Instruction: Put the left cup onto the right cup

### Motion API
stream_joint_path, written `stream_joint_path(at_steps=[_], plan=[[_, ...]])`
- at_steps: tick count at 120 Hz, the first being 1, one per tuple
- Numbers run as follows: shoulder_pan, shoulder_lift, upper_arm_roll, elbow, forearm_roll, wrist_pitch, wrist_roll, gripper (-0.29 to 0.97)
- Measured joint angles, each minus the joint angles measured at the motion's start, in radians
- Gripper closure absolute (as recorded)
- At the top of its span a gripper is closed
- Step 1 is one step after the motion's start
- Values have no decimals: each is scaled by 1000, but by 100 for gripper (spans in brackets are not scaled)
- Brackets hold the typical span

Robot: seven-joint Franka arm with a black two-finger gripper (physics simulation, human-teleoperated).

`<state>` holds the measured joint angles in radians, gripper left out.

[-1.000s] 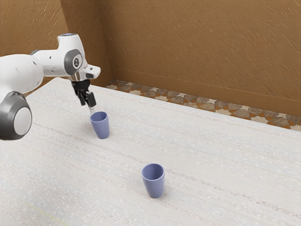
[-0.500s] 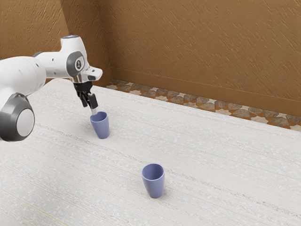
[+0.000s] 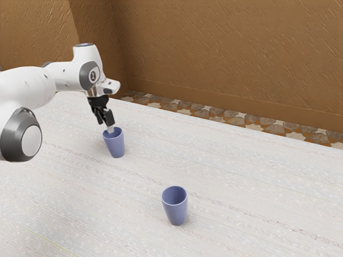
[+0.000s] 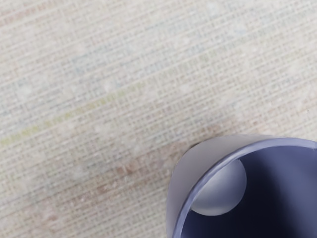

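Two blue-grey cups stand upright on the pale table. The left cup (image 3: 113,142) is at the exterior view's left and the right cup (image 3: 174,205) is nearer the front. My gripper (image 3: 110,127) hangs just over the left cup's rim on its far-left side, its fingers open and holding nothing. In the wrist view the left cup (image 4: 198,173) is seen from above, close under my hand, with its rim and dark inside showing.
The table (image 3: 241,176) stretches wide and flat to the exterior view's right. Beyond its far edge are a stone-patterned floor strip (image 3: 257,122) and a brown wall (image 3: 225,53).
My hand has shifted a little to the exterior view's right and down, closing on the left cup's rim. Both cups stay where they were.
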<state>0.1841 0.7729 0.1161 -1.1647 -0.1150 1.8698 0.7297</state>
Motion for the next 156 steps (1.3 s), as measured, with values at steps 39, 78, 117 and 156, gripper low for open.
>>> stream_joint_path(at_steps=[39,78,117,156], plan=[[0,6,-5,0,0,1,0,15],[0,7,-15,0,0,4,0,21],[0,12,-23,1,0,8,0,31],[-2,12,-27,0,0,16,0,45]])
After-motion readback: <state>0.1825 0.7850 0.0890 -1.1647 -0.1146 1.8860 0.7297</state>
